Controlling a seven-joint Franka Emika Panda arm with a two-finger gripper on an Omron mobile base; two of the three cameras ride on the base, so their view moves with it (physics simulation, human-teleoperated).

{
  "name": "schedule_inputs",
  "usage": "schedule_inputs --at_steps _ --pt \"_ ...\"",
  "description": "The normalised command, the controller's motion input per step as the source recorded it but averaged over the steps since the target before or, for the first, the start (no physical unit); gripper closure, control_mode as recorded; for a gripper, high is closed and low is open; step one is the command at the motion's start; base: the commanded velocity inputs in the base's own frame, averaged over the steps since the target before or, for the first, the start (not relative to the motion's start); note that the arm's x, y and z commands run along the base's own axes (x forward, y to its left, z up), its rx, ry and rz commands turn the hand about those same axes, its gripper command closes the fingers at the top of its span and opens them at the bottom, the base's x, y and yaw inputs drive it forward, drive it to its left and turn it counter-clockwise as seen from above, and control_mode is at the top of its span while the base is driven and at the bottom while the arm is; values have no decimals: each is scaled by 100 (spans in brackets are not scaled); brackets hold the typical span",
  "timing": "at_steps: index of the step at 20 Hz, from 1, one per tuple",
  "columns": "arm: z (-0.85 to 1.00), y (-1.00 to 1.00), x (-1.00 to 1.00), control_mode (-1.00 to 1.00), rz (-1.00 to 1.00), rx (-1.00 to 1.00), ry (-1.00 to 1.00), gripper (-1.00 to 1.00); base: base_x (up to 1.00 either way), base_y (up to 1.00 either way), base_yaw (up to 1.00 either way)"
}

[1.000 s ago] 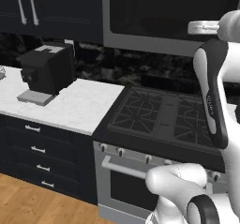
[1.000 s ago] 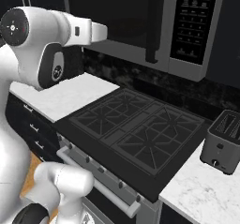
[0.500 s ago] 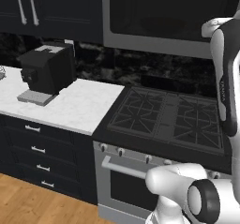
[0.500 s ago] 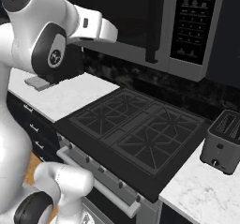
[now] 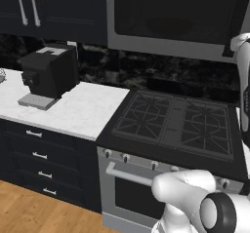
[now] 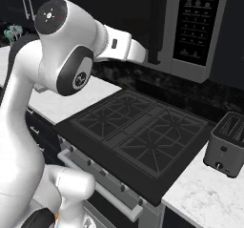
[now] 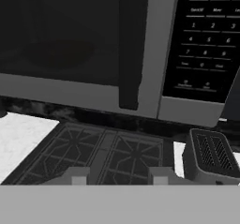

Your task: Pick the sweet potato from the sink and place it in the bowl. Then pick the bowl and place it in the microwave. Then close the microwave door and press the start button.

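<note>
Microwave door [image 7: 70,40] shut; fingers [image 7: 77,175] parted, empty. Press squarely on the keypad's [image 7: 204,45] start button.

bowl [image 7: 58,54]: dim behind microwave door [image 7: 93,40] glass | toaster [image 7: 211,160]: cropped right

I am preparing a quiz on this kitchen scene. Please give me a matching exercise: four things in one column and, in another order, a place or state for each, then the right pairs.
Things:
1. microwave door
2. toaster
3. coffee machine
4. keypad

Places or states:
A. on the white counter left of the stove
B. shut, dark glass
C. on the microwave's right side
D. on the counter right of the stove

Pairs: 1-B, 2-D, 3-A, 4-C
</note>
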Motion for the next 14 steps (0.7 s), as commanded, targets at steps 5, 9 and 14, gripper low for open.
schedule_inputs --at_steps 5,9,14 --pt "-24 -24 -3 -100 -9 0 -8 100 0 0 0" --pt "-6 -27 0 -100 -4 0 -21 100 0 0 0" --pt "-10 -6 0 -100 0 0 -16 100 0 0 0"
